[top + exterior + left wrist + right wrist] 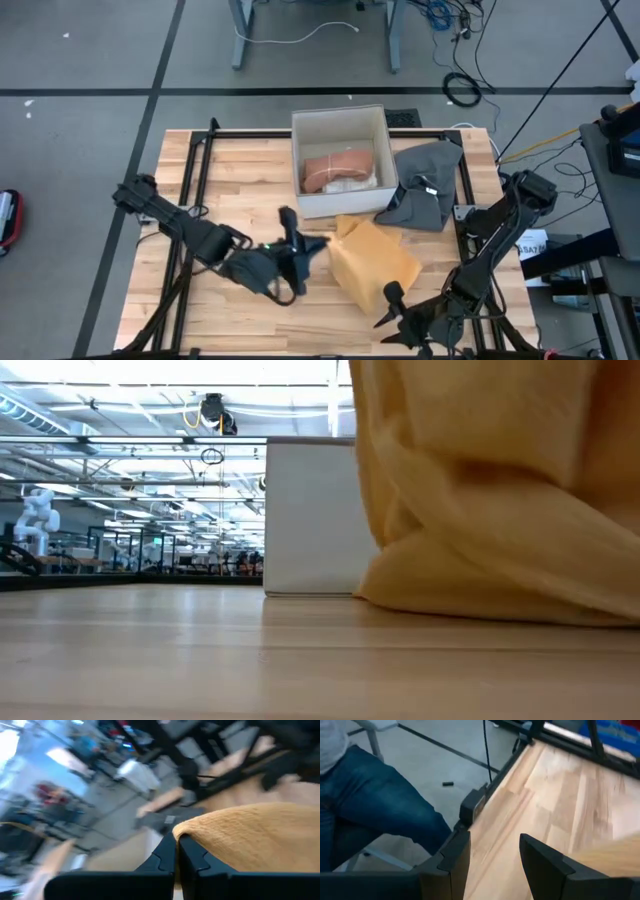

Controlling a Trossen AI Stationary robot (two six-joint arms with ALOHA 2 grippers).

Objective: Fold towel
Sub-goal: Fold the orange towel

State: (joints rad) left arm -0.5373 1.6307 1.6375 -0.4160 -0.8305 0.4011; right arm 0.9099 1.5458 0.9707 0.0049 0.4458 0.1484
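Note:
A mustard-yellow towel (372,262) lies bunched in the middle of the table, its left part raised. In the low view the towel (480,490) rises out of the picture while its lower folds (470,595) rest on the wood. My left gripper (318,244) is at the towel's left side, shut on it; the left wrist view shows the gripper (177,857) and the towel (250,840). My right gripper (392,306) stands open just off the towel's near corner, near the table's front edge. Nothing lies between its fingers in the right wrist view (492,865). My left gripper pinches the towel's edge (186,831) at its left corner between its two fingers. The fingers come nearly level from the table's left. The cloth drapes over and past the fingertips. That corner is raised off the table, and the rest of the towel hangs from it, only its lower folds resting on the wood.
A white box (340,160) holding a folded pinkish towel (338,170) stands behind the yellow towel. A grey cloth (425,185) lies to the box's right. A person's leg in jeans (375,805) shows beyond the table's edge. Bare wood (220,180) lies at the left.

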